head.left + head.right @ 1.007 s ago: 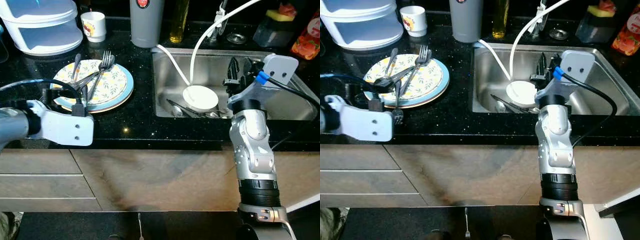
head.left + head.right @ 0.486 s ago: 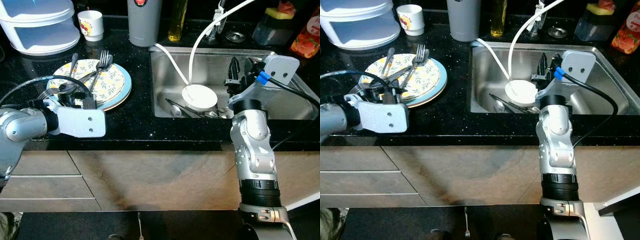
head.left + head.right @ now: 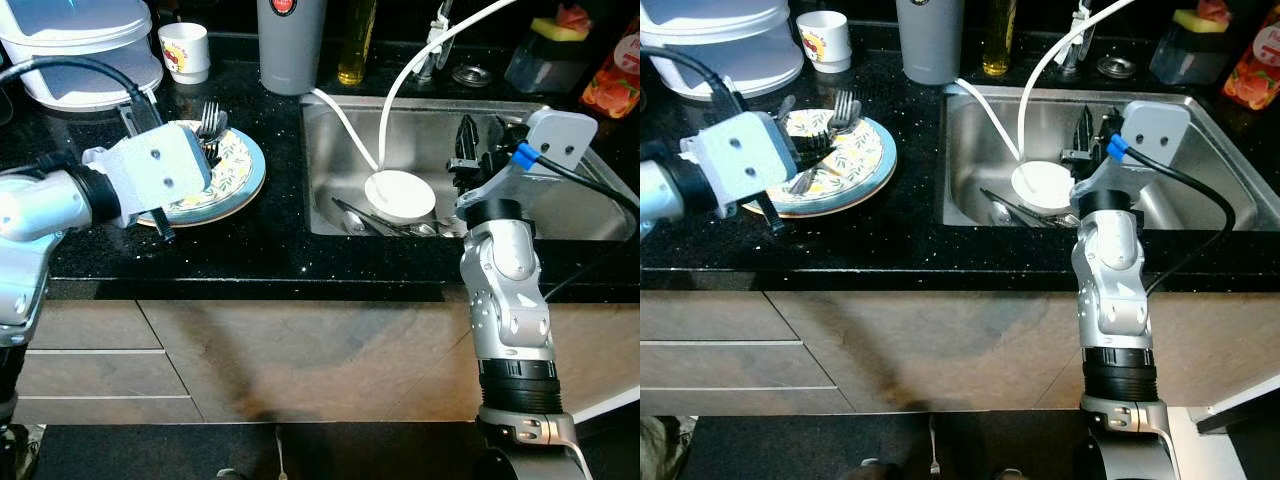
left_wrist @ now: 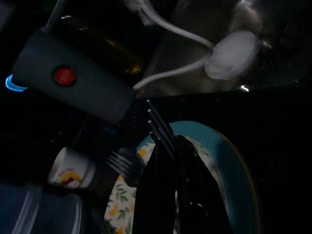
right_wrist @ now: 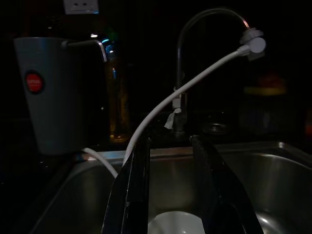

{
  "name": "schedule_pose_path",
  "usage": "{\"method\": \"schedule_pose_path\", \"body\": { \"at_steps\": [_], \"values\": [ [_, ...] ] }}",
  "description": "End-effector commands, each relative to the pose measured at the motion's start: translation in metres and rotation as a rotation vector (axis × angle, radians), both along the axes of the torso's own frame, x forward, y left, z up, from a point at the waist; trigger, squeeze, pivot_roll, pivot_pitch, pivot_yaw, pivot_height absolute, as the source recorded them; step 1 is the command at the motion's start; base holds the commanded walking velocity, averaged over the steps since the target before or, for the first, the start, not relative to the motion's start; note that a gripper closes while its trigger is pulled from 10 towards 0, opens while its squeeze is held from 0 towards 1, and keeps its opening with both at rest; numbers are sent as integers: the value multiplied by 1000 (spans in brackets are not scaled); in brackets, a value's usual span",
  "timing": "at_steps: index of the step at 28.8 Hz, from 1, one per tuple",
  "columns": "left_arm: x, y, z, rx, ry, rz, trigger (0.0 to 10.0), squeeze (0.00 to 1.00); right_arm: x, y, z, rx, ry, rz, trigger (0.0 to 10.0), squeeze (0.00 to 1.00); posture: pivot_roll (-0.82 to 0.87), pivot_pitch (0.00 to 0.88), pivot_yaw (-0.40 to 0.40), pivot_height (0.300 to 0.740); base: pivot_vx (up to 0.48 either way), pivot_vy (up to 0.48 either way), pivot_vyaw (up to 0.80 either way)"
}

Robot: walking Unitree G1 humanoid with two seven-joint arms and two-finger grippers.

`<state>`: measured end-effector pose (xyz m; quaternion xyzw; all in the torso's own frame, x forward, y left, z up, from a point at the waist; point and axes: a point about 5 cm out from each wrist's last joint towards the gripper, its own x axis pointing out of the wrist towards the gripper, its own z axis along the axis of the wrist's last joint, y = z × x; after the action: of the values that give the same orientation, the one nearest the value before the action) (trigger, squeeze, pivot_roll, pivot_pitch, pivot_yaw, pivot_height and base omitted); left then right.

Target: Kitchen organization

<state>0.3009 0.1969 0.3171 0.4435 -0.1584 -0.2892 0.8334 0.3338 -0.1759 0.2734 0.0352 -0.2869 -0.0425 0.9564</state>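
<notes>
Two grippers are out, but just one is busy. The left gripper (image 4: pixel 168 161) is over the leafy plate (image 3: pixel 245 170), which sits on the black counter (image 3: pixel 270 235) next to the sink (image 3: pixel 345 115). Its fingers are pinched tight on a fork (image 4: pixel 158 127), and the prongs stick out past the tips. Another fork (image 3: pixel 210 115) lies on the far side of the plate, by the little white cup (image 3: pixel 185 50). So I think the step now is picking up forks from the plate. Next, the arm likely has to lift the fork clear and carry it to the sink without knocking the tall gray cup (image 3: pixel 292 45) beside the sink. The right gripper (image 5: pixel 170 195) waits over the sink, above the white bowl (image 3: pixel 400 195) and the spoons, with its fingers spread apart and nothing between them.
</notes>
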Motion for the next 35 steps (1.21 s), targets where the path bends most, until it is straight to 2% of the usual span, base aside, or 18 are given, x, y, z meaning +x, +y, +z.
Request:
{"method": "schedule_pose_path", "body": {
  "at_steps": [1, 2, 3, 7, 9, 10, 11, 12, 16, 18, 19, 23, 24, 25, 28, 32, 33, 35],
  "values": [
    [4, 1, 11, -72, -50, 24, 3098, 0, -2, -3, 1, 6, -11, -9, 10000, 0, 159, 124, -39, 740, 0, 0, 0],
    [4, 1, 11, -72, -50, 24, 3098, 0, -2, -3, 1, 6, -11, -9, 10000, 0, 159, 124, -39, 740, 0, 0, 0],
    [9, -1, 16, -116, -85, 39, 10000, 0, -2, -3, 1, 6, -11, -9, 10000, 0, 159, 122, -41, 740, 0, 0, 0],
    [22, -21, 33, -234, -242, 35, 10000, 0, -2, -2, 2, 6, -15, -7, 10000, 0, 158, 121, -44, 740, 0, 0, 0],
    [31, -40, 40, -374, -258, -20, 10000, 0, -2, -2, 3, 4, -18, -9, 10000, 0, 142, 115, -36, 740, 0, 0, 0],
    [31, -40, 40, -374, -258, -20, 10000, 0, -2, -2, 3, 4, -18, -9, 10000, 0, 142, 115, -36, 740, 0, 0, 0],
    [36, -59, 37, -533, -169, -107, 10000, 0, -3, -3, 4, 3, -22, -15, 10000, 0, 137, 112, -33, 740, 0, 0, 0],
    [36, -59, 37, -533, -169, -107, 10000, 0, -3, -3, 4, 3, -22, -15, 10000, 0, 137, 112, -33, 740, 0, 0, 0],
    [44, -84, 25, -694, -8, -207, 10000, 0, -4, -6, 4, 1, -24, -29, 10000, 0, 112, 110, -29, 740, 0, 0, 0],
    [58, -104, 11, -788, 147, -213, 10000, 0, -5, -9, 4, -4, -21, -37, 10000, 0, 103, 102, -23, 740, 0, 0, 0],
    [73, -132, -15, -778, 321, -175, 10000, 0, -6, -10, 4, -15, -23, -50, 10000, 0, 82, 94, -5, 740, 0, 0, 0],
    [80, -149, -32, -778, 442, -162, 10000, 0, -7, -11, 6, -27, -31, -66, 10000, 0, 75, 89, 3, 740, 0, 0, 0],
    [83, -155, -39, -788, 508, -142, 10000, 792, -8, -12, 6, -40, -39, -83, 10000, 0, 67, 84, 14, 740, 0, 0, 0],
    [85, -160, -44, -792, 541, -130, 10000, 1000, -9, -12, 7, -50, -43, -95, 10000, 0, 64, 83, 16, 740, 0, 0, 0],
    [85, -164, -46, -779, 549, -136, 10000, 1000, -11, -12, 7, -62, -47, -105, 10000, 0, 63, 80, 17, 740, 0, 0, 0],
    [76, -162, -24, -838, 489, -271, 10000, 1000, -13, -12, 6, -71, -50, -109, 10000, 0, 64, 80, 15, 740, 0, 0, 0],
    [74, -156, -15, -878, 463, -291, 10000, 0, -12, -12, 7, -70, -51, -106, 10000, 0, 71, 80, 9, 740, 0, 0, 0],
    [73, -146, -7, -899, 424, -270, 10000, 0, -12, -11, 7, -70, -51, -102, 10000, 0, 76, 81, 3, 740, 0, 0, 0]
  ]
}}
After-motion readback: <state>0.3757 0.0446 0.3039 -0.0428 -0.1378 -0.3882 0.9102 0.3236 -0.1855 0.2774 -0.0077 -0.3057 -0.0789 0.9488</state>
